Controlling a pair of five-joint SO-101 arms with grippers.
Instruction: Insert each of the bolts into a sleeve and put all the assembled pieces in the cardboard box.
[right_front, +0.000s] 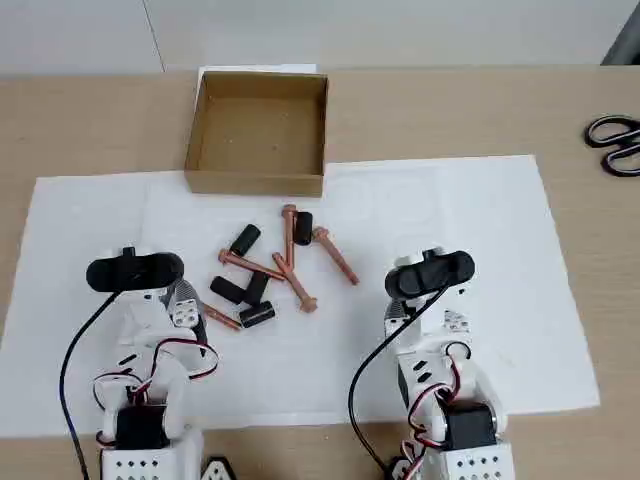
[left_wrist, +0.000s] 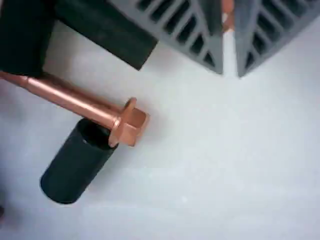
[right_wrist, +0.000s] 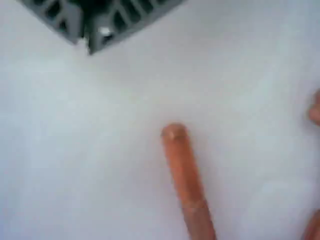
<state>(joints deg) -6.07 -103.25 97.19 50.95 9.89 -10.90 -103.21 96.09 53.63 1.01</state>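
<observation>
Several copper bolts (right_front: 293, 262) and black sleeves (right_front: 244, 240) lie scattered on the white paper, just in front of the cardboard box (right_front: 203, 118), which holds nothing. The left arm (right_front: 150, 300) stands at the pile's left edge. Its gripper (left_wrist: 229, 60) is shut, and a speck of copper shows in the slit between the fingers. Close by it a bolt (left_wrist: 82, 105) rests with its hex head on the mouth of a sleeve (left_wrist: 75, 162), and another sleeve (left_wrist: 107, 32) lies beyond. The right arm (right_front: 430, 300) stands right of the pile. Its gripper (right_wrist: 86, 42) is shut over bare paper, a short way from a bolt's shaft (right_wrist: 184, 177).
The white paper sheet (right_front: 470, 200) covers most of the wooden table. Black scissors (right_front: 615, 145) lie off the paper at the far right edge. Open paper stretches to the right of the pile and in front of both arms.
</observation>
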